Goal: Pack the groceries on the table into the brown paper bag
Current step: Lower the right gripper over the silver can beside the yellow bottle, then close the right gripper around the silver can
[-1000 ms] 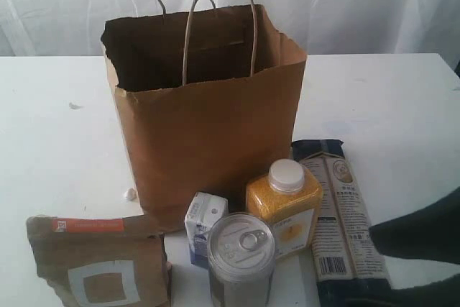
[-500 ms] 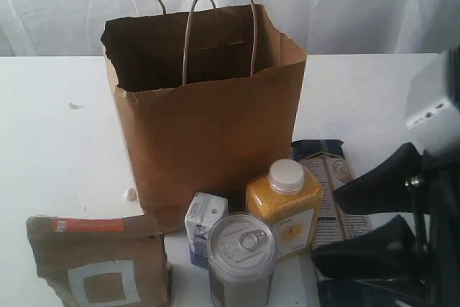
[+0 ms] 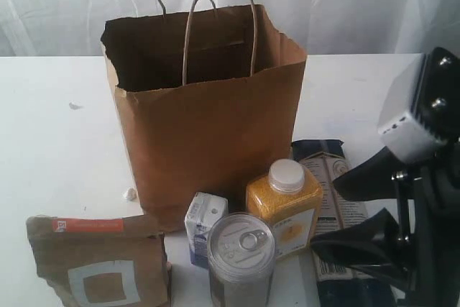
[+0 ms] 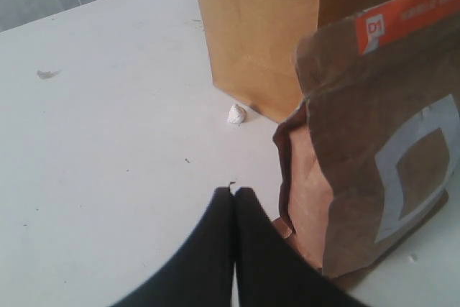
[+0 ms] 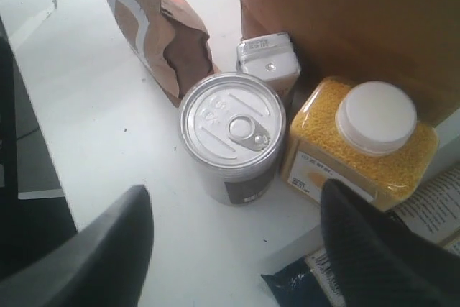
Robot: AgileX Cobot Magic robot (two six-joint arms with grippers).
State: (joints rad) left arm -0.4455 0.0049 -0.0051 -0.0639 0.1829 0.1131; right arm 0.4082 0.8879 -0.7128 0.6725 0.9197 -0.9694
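We see the brown paper bag (image 3: 208,127) standing upright, its top open, mid-way across the white surface (image 3: 57,149). Just in front of it cluster the small white-blue carton (image 3: 205,226), the pull-tab can (image 3: 241,257) and the yellow white-capped bottle (image 3: 284,206) (the long dark pasta pack (image 3: 338,213) lies flat beside the bottle). The brown kraft pouch (image 3: 100,264) stands at front left. Our right hand (image 5: 235,199) hovers near can and bottle, fingers spread wide, gripping nothing. Our left hand (image 4: 231,192) is closed and empty, low beside the pouch.
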